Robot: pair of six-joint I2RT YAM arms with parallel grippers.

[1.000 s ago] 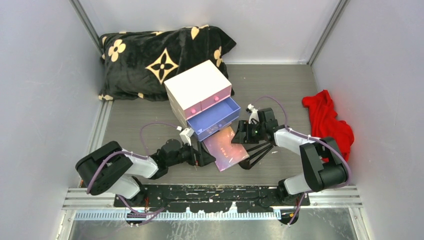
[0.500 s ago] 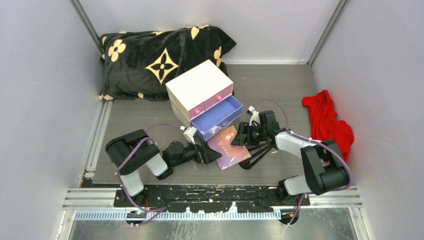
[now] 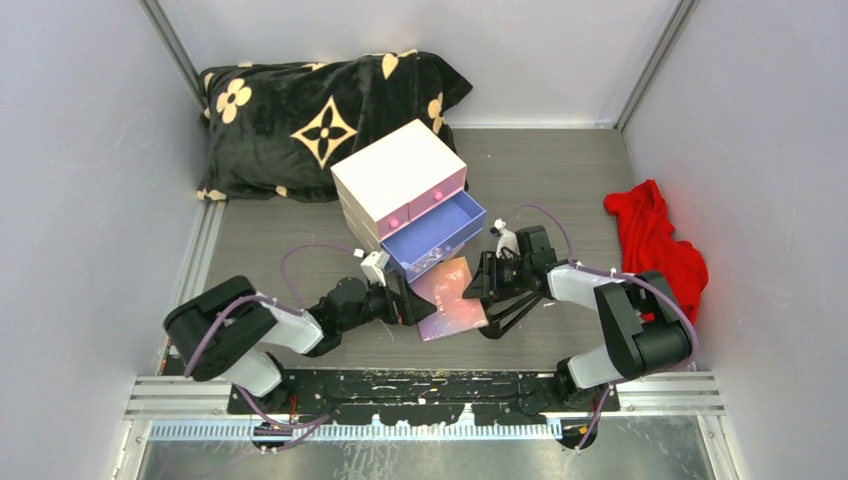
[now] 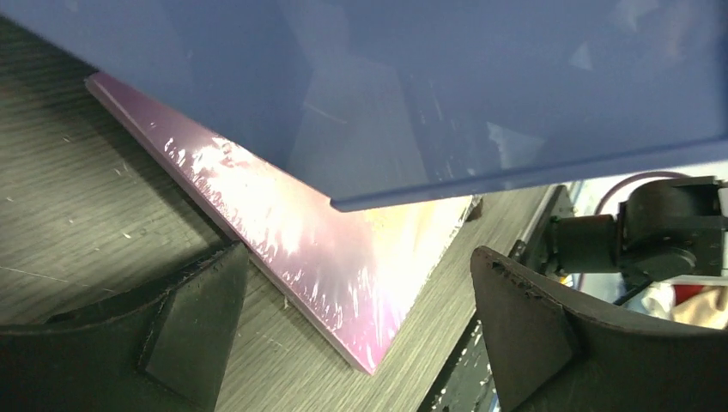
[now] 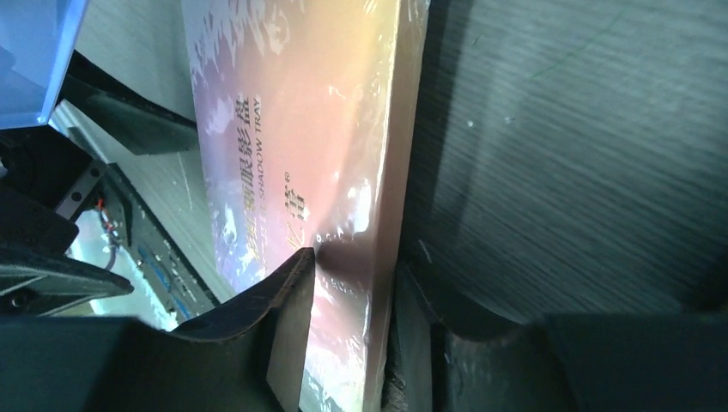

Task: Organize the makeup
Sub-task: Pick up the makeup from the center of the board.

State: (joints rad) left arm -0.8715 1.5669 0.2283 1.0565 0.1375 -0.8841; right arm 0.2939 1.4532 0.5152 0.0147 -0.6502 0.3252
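The makeup in view is a flat iridescent pink-purple palette [image 3: 452,300] on the table, its far corner under the open blue drawer [image 3: 437,232]. My right gripper [image 3: 474,290] is part open around the palette's right edge. The right wrist view shows the palette [image 5: 292,129] from above, with my right gripper [image 5: 354,262] having one finger on its printed face and the other beside its side edge. My left gripper [image 3: 415,306] is open at the palette's left side. In the left wrist view the left gripper [image 4: 358,257] straddles the palette's near corner [image 4: 343,275] without touching it, beneath the drawer [image 4: 429,86].
The cream box [image 3: 398,175] with pink drawers stands at mid-table. Behind it lies a black pillow [image 3: 300,120] with gold flowers. A red cloth [image 3: 655,245] is at the right wall. The thin black bars just below the right gripper are part of it.
The right jaws are closing around the palette's edge. The palette has shifted a little left and nearer to the left gripper. The left arm's elbow swung back to the left.
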